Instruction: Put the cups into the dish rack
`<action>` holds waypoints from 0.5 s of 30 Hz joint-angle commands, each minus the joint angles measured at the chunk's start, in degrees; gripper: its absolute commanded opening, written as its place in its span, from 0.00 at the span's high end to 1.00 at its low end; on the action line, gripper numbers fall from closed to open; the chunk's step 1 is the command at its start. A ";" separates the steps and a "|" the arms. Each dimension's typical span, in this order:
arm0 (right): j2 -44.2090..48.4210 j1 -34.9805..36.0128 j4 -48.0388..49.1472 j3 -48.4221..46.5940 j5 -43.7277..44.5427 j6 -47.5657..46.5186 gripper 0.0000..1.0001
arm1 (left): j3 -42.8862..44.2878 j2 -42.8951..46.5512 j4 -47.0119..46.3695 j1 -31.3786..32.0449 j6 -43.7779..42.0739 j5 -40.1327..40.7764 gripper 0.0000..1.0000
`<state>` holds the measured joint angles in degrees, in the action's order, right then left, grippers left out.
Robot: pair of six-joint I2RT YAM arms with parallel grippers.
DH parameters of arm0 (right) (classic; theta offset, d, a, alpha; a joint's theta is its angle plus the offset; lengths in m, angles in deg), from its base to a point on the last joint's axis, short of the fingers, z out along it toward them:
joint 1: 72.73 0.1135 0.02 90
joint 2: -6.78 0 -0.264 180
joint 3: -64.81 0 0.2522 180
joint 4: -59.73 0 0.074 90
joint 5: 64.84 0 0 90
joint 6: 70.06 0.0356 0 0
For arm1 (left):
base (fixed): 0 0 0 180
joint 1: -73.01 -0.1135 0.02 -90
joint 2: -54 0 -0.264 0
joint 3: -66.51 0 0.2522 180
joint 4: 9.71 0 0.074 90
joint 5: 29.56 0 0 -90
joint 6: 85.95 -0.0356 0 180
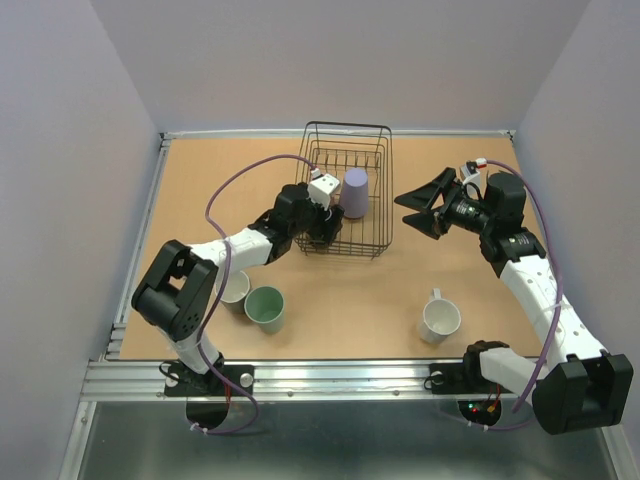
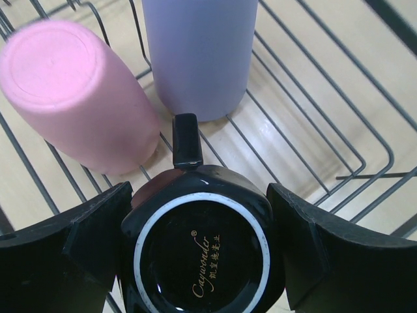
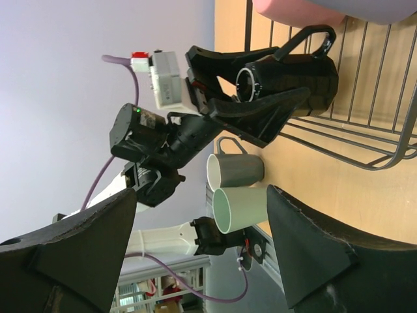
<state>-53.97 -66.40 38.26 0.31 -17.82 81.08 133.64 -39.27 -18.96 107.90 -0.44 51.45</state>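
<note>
In the rack (image 1: 386, 190), lavender cup (image 1: 355, 192) and pink cup (image 2: 71, 91) are set; a dark mug (image 2: 202, 261) is clamped inverted there by the left gripper (image 2: 202, 225). White mug (image 1: 440, 319), green cup (image 1: 265, 308) and grey mug (image 3: 241, 171) are left outside. The right gripper (image 1: 412, 214) is spread empty.

I see a tan, cork-like desk (image 1: 350, 300) boxed in on three sides by plain pale walls (image 1: 340, 60) (the light is soft and even), with an aluminium rail (image 1: 320, 376) along its near edge.
</note>
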 commanded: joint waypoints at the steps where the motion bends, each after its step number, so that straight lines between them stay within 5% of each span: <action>1: 0.90 -0.35 0.50 1.08 0.35 -1.47 0.14 | 1.13 0.11 -5.82 0.26 0.18 0.29 1.00; 11: 0.37 -0.26 0.06 1.17 0.00 -1.82 0.14 | 2.62 -2.09 -2.67 0.35 1.50 1.70 0.83; 15: -0.24 -0.35 -0.03 1.08 -0.17 -1.99 0.14 | 1.31 -1.12 -2.04 0.35 2.47 2.75 0.67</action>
<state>-54.00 -66.40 37.56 0.31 -17.82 80.27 133.66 -41.65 -19.55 107.95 1.83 52.54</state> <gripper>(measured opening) 0.862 0.899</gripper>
